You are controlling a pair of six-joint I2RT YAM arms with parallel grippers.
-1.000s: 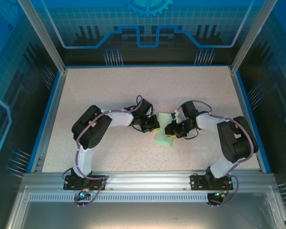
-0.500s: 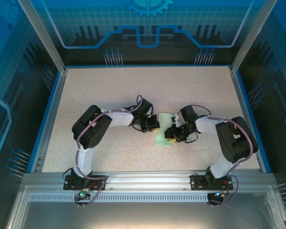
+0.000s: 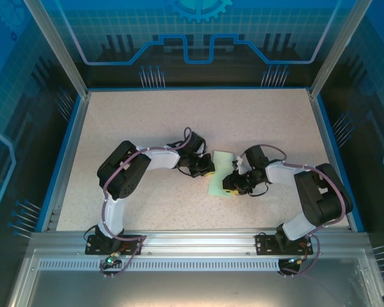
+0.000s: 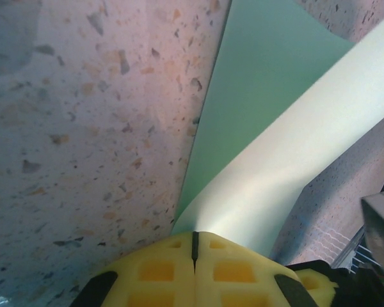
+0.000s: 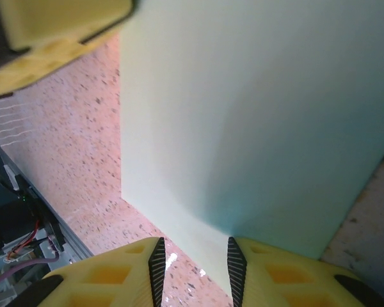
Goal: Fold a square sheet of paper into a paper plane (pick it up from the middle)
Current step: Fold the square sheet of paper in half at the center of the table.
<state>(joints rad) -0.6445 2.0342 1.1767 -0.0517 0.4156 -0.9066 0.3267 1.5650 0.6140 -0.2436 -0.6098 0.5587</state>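
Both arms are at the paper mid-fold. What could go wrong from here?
1. The left gripper, jaws shut, seems to pinch the square sheet of paper right at its edge. A tug could slip or tear it.
2. The right gripper has its jaws open at the sheet's edge. Closing there may crumple it.
3. The upper layer stands lifted off the lower one, so the crease may land skewed.

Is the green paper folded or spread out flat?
Folded: the paper shows two layers, a paler flap over a darker green layer.
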